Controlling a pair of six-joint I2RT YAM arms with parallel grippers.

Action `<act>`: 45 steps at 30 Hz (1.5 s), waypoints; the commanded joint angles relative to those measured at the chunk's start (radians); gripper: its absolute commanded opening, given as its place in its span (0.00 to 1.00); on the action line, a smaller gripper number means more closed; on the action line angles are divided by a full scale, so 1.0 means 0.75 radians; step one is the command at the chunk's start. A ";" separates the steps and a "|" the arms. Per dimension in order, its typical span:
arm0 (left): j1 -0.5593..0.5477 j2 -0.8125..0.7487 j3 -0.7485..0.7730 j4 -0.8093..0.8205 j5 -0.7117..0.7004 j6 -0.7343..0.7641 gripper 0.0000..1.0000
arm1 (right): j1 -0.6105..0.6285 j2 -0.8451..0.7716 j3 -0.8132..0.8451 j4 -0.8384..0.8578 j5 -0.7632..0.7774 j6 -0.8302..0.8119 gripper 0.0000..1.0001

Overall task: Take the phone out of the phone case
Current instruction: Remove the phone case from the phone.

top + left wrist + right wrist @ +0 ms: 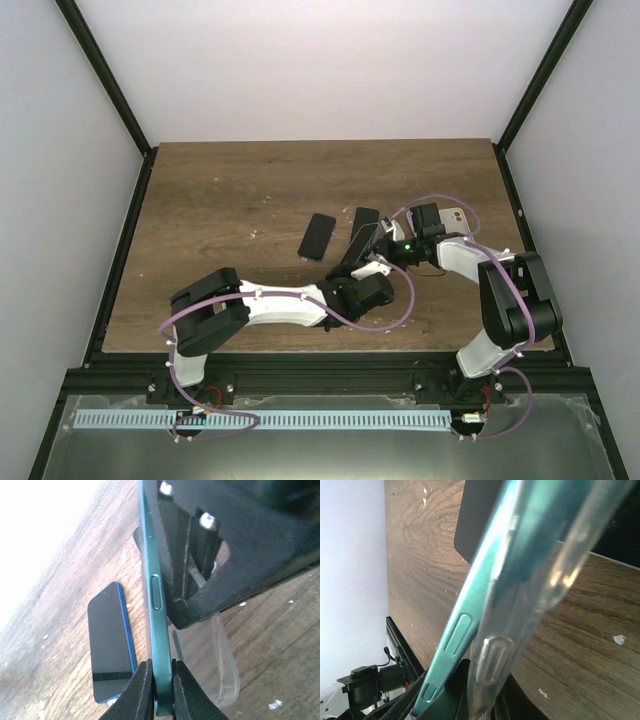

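A teal-green phone [156, 605] stands on edge above the table, half out of its clear case [222, 667]. My left gripper [161, 680] is shut on the phone's lower edge. My right gripper [481, 706] is shut on the clear case [520, 615], which has peeled away from the phone [465, 625] on one long side. In the top view the two grippers meet at mid table, the left gripper [352, 263] to the left and the right gripper [390, 244] to the right of the dark tilted phone [362, 232].
A blue phone [317, 237] lies screen up just left of the held one, and it also shows in the left wrist view [109, 645]. Another phone with a light back [460, 218] lies behind the right wrist. Black frame rails run along the table's sides.
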 commanded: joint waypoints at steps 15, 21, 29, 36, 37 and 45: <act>0.045 -0.199 -0.021 -0.037 -0.053 -0.125 0.00 | -0.029 -0.043 0.037 -0.010 0.134 -0.068 0.01; 0.039 -0.251 -0.030 -0.056 -0.030 -0.188 0.00 | -0.030 -0.050 0.045 -0.021 0.262 -0.098 0.01; 0.039 -0.393 -0.096 -0.054 0.019 -0.280 0.00 | -0.033 -0.106 0.043 -0.013 0.407 -0.135 0.01; 0.024 -0.543 -0.204 -0.092 -0.021 -0.369 0.00 | -0.036 -0.244 0.038 0.019 0.417 -0.229 0.01; 0.023 -0.573 -0.228 -0.094 -0.027 -0.376 0.00 | -0.037 -0.272 0.034 0.029 0.368 -0.288 0.01; 0.023 -0.808 -0.455 -0.127 -0.058 -0.460 0.00 | -0.044 -0.437 0.283 -0.295 0.413 -0.702 0.01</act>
